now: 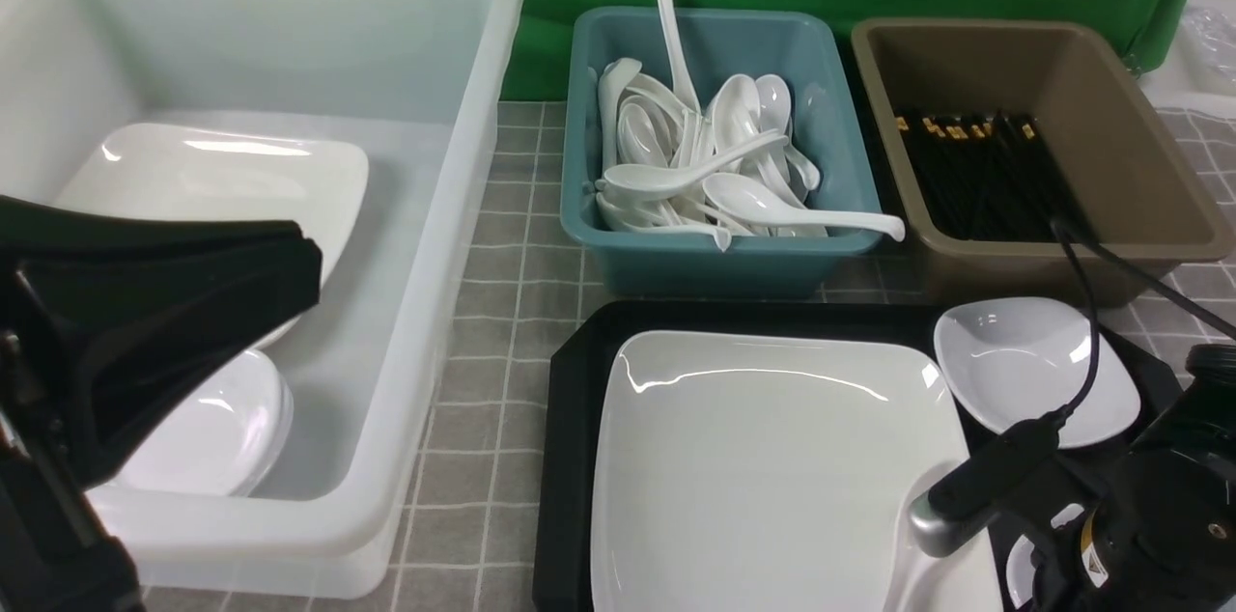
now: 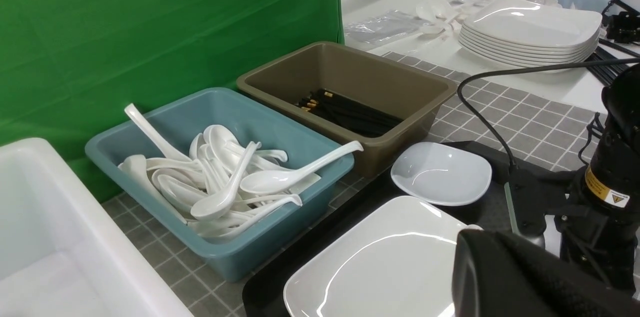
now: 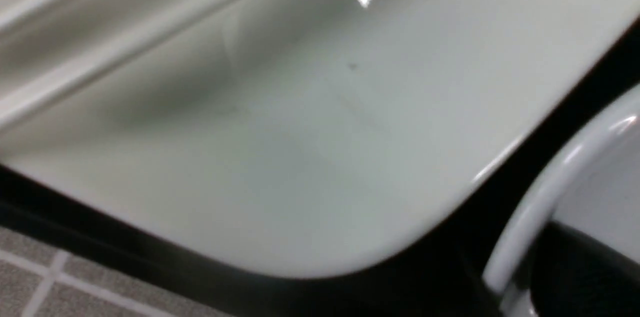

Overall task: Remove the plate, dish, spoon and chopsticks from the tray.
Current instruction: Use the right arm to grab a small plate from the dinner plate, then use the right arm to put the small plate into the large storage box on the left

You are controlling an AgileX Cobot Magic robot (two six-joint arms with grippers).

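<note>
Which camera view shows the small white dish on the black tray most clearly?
The left wrist view: the small dish sits whole there on the tray, nothing across it. In the front view a black cable crosses it. The right wrist view gives only a blurred white rim, perhaps not this dish.

Bright, even light from above. White glare streaks curve across the large glossy white square plate (image 1: 772,477) in the front view. The right wrist view, close on the plate, is soft and blurred, with a grey shadow band.
</note>
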